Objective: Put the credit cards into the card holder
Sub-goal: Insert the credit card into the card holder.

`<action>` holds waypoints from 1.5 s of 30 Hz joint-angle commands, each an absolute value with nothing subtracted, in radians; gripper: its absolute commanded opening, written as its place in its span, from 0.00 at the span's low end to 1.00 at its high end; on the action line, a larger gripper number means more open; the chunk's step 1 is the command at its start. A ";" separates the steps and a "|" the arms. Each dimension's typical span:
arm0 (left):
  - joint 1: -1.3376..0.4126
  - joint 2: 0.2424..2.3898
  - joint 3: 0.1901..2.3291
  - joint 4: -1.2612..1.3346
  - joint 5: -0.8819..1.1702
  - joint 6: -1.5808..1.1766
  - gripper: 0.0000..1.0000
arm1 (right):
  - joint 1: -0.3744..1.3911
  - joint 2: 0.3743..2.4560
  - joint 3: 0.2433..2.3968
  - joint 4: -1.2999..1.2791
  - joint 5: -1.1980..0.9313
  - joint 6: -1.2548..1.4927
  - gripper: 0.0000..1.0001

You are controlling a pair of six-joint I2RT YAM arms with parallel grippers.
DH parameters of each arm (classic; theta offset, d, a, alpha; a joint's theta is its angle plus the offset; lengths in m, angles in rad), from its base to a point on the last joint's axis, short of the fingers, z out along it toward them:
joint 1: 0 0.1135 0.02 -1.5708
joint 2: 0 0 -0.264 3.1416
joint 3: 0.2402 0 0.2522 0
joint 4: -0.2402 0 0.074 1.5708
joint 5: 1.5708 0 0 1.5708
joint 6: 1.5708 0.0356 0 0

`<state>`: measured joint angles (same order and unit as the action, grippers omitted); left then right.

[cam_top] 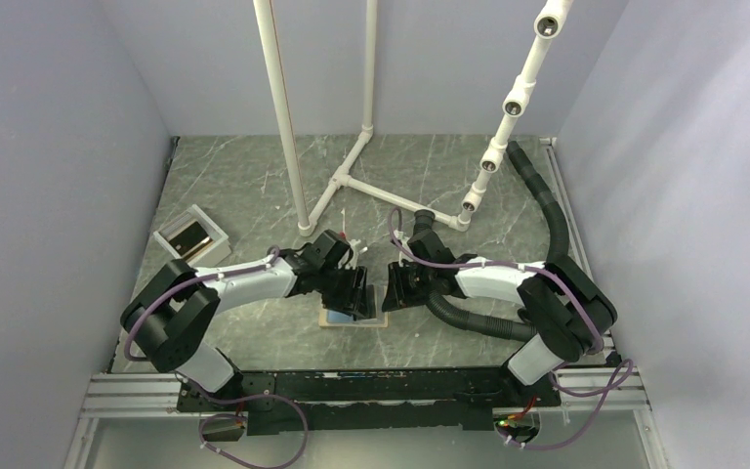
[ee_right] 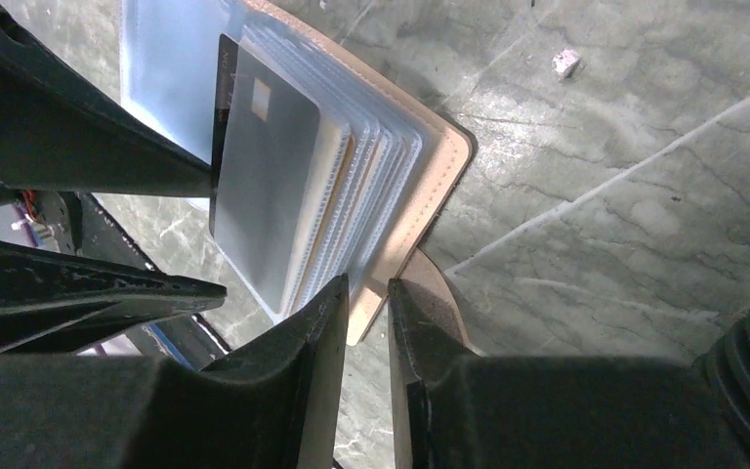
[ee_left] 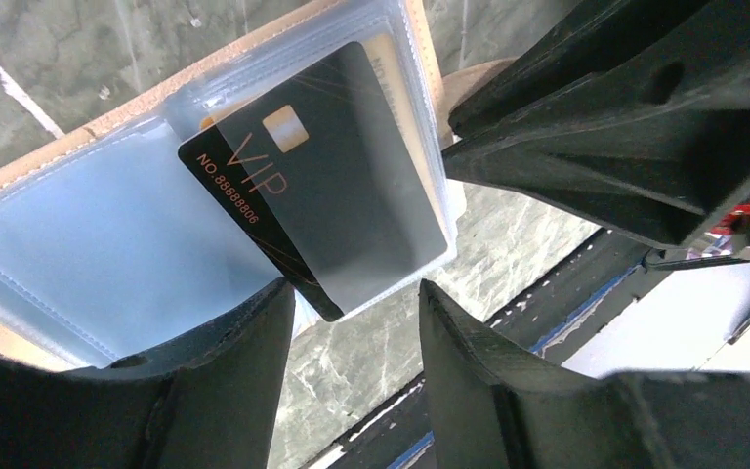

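To seat the credit card (ee_left: 322, 186) cleanly, we judge the left gripper (ee_left: 352, 293), its jaws apart and holding nothing beside the card's jutting corner, should square it and push along the sleeve. The right gripper (ee_right: 366, 293) straddles the tan cover's edge narrowly; we cannot tell whether it pinches. The card holder (ee_right: 439, 166) lies open mid-table, the dark, glossy VIP card askew in its clear bluish pocket.
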<state>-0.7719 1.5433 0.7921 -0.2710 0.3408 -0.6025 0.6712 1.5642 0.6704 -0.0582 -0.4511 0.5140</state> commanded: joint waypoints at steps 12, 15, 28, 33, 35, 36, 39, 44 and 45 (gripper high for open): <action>-0.719 1.604 0.865 -0.200 0.329 -0.669 0.58 | 0.679 1.549 0.705 -0.022 -0.444 0.469 0.27; -0.723 1.620 0.879 -0.145 0.345 -0.661 0.57 | 0.680 1.561 0.719 -0.026 -0.441 0.459 0.27; -0.828 1.604 0.902 -0.087 0.359 -0.682 0.57 | 0.679 1.585 0.752 -0.041 -0.428 0.435 0.27; -0.785 1.538 0.888 -0.188 0.305 -0.703 0.57 | 0.677 1.564 0.776 -0.094 -0.376 0.405 0.28; -0.744 1.519 0.878 -0.206 0.311 -0.713 0.57 | 0.676 1.562 0.779 -0.105 -0.369 0.396 0.28; -0.728 1.516 0.879 -0.212 0.312 -0.710 0.58 | 0.676 1.562 0.779 -0.107 -0.368 0.393 0.28; -0.719 1.543 0.903 -0.213 0.314 -0.689 0.58 | 0.675 1.567 0.779 -0.101 -0.378 0.393 0.29; -0.720 1.617 0.963 -0.260 0.268 -0.677 0.58 | 0.676 1.580 0.787 -0.097 -0.387 0.393 0.31; -0.720 1.627 0.971 -0.269 0.258 -0.674 0.58 | 0.676 1.583 0.790 -0.100 -0.387 0.391 0.31</action>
<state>-0.7158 1.5906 0.9115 -0.2413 0.2813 -0.6762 0.6731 1.5764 0.7486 -0.1299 -0.3927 0.4107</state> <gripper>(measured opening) 0.577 0.308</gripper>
